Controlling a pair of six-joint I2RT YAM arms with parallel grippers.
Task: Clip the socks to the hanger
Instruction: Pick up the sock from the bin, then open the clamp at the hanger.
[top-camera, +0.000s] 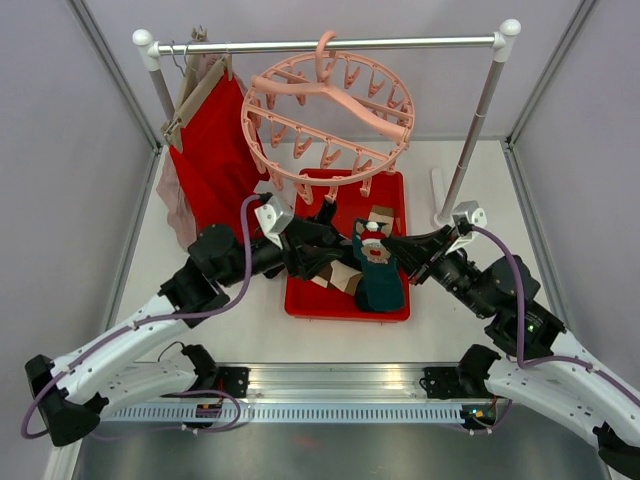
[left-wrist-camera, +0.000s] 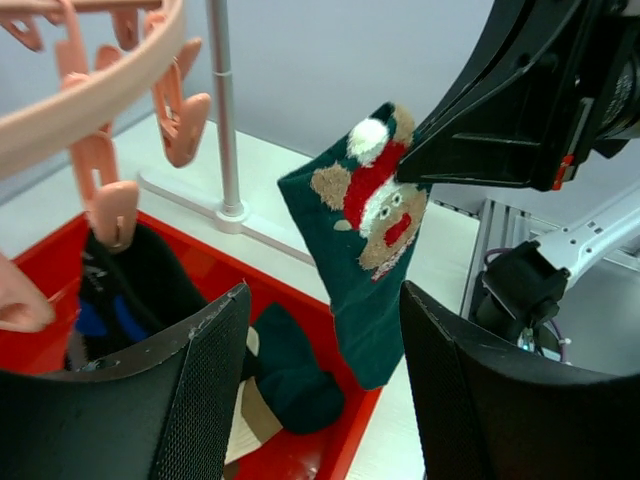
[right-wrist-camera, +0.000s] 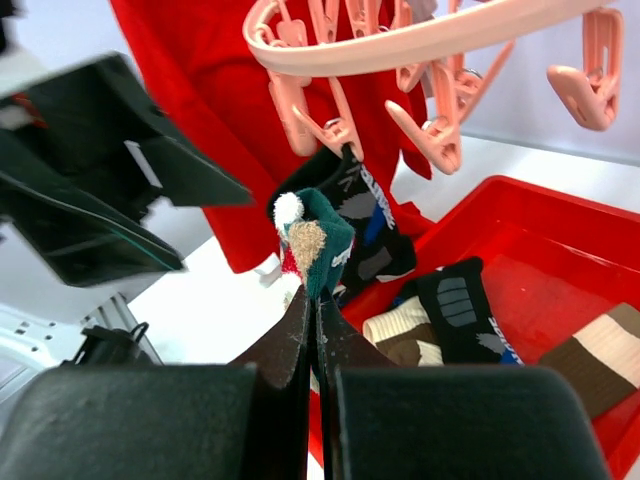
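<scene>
My right gripper (top-camera: 392, 246) is shut on the cuff of a dark teal sock (top-camera: 378, 272) with a red-white figure, holding it hanging over the red tray (top-camera: 300, 301); it shows in the left wrist view (left-wrist-camera: 365, 235) and the right wrist view (right-wrist-camera: 320, 240). My left gripper (top-camera: 330, 252) is open and empty, facing the hanging sock from the left, not touching it. The pale-pink ring hanger (top-camera: 330, 112) hangs from the rail above the tray. A black sock (right-wrist-camera: 365, 225) hangs from one clip. More socks lie in the tray: teal (left-wrist-camera: 295, 370), black (right-wrist-camera: 462, 310), beige-brown (right-wrist-camera: 405, 335).
A red garment (top-camera: 215, 150) on a wooden hanger hangs at the rail's left. The rail's right post (top-camera: 470, 150) stands by the tray. The aluminium base rail (top-camera: 330, 385) runs along the near edge.
</scene>
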